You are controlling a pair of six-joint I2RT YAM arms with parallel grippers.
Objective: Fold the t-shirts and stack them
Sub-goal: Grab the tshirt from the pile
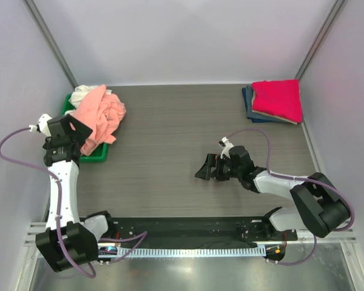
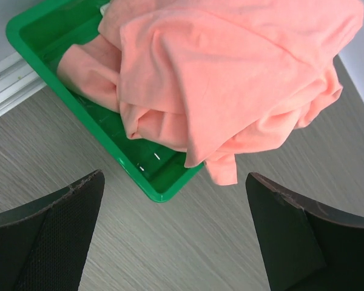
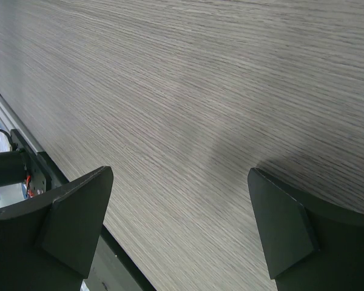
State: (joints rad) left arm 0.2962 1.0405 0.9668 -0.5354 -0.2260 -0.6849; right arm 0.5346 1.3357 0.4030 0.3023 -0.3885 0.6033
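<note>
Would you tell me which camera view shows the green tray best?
The left wrist view: the tray shows its rim and floor close up. The top view shows only edges under the shirts; the right wrist view shows none.

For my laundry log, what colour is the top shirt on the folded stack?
The top t-shirt is magenta-red, best seen in the top external view.

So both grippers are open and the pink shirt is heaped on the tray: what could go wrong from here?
The pink shirt is bunched and spills over the rim of the green tray, so the open left gripper may pinch several layers or drag the tray along. The cream shirt lies against it and might lift too. The right gripper hangs over the table, far from the heap, so spreading may start one-handed.
</note>
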